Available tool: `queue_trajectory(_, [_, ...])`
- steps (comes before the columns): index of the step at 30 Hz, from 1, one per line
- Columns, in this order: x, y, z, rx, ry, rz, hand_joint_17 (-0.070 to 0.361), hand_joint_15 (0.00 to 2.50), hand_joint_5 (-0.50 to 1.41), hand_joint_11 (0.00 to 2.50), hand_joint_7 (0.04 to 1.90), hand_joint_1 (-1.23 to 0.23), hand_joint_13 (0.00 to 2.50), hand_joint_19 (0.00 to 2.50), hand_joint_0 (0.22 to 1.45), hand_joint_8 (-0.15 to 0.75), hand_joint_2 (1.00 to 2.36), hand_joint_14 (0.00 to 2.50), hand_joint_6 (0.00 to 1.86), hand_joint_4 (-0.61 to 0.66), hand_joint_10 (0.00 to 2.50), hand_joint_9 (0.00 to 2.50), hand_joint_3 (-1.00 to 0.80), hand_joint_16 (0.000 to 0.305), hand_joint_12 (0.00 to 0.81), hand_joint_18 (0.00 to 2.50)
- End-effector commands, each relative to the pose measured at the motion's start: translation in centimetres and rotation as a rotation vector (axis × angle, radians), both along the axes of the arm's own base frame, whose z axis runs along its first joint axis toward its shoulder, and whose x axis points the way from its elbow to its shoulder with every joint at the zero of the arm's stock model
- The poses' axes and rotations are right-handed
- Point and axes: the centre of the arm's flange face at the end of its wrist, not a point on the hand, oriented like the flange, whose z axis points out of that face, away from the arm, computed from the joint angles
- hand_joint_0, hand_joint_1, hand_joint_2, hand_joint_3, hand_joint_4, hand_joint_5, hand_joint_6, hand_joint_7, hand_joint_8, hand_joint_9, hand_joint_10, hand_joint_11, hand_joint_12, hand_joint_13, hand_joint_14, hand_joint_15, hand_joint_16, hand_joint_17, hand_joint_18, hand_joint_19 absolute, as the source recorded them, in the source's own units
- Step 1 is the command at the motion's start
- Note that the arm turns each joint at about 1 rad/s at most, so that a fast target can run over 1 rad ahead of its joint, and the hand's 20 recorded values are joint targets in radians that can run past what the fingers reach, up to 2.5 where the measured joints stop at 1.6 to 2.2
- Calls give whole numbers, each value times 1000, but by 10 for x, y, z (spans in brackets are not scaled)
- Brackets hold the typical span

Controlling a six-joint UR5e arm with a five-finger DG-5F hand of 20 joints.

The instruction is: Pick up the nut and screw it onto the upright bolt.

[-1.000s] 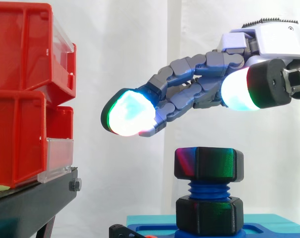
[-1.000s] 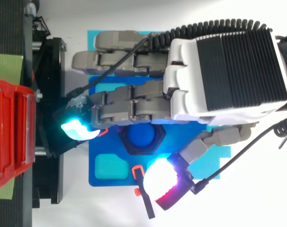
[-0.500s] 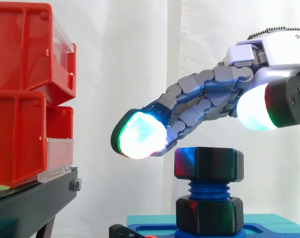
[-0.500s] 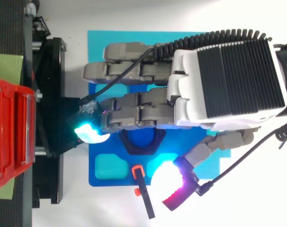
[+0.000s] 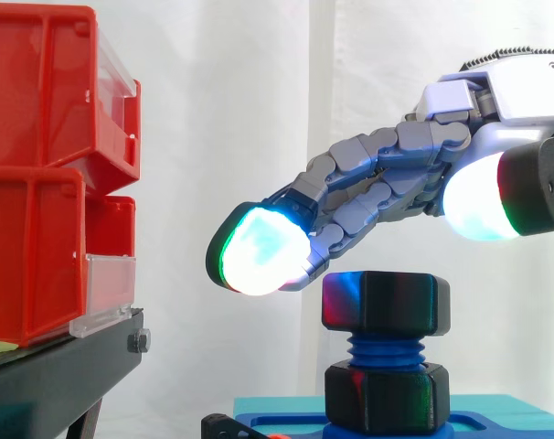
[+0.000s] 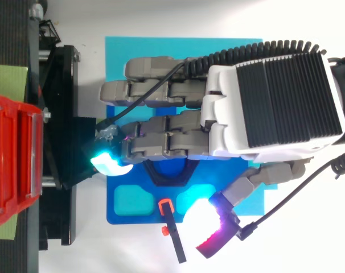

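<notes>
Hand (image 5: pixel 387 178) open above nut (image 5: pixel 385 302), upright bolt (image 5: pixel 384 348)

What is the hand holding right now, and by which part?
Nothing. The hand hovers open over the upper black hexagonal nut on the blue threaded bolt, its fingers bent.

You have no text, number, label or sign here that can be read on anything in either view.
</notes>
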Motion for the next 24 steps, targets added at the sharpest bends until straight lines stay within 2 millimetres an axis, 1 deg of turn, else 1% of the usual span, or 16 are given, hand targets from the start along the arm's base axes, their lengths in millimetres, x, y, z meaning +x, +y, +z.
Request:
queue_trajectory(1, [0,0,0,0,-1,0,80,0,-147,0,828,-335,6,0,454,207,1000,0,503,186,0,252,-500,36,301,0])
queue_trajectory(5, [0,0,0,-2,1,4,78,0,-146,0,849,-335,22,0,455,210,1000,0,503,192,0,262,-500,35,299,0])
queue_trajectory(13, [-1,1,-1,-2,4,5,72,0,-132,0,982,-351,112,0,460,226,1000,0,504,205,0,331,-500,32,290,0])
queue_trajectory(24, [-2,1,-1,-2,11,11,62,0,-114,0,1020,-357,224,0,473,240,1000,0,504,233,0,447,-500,28,273,0])
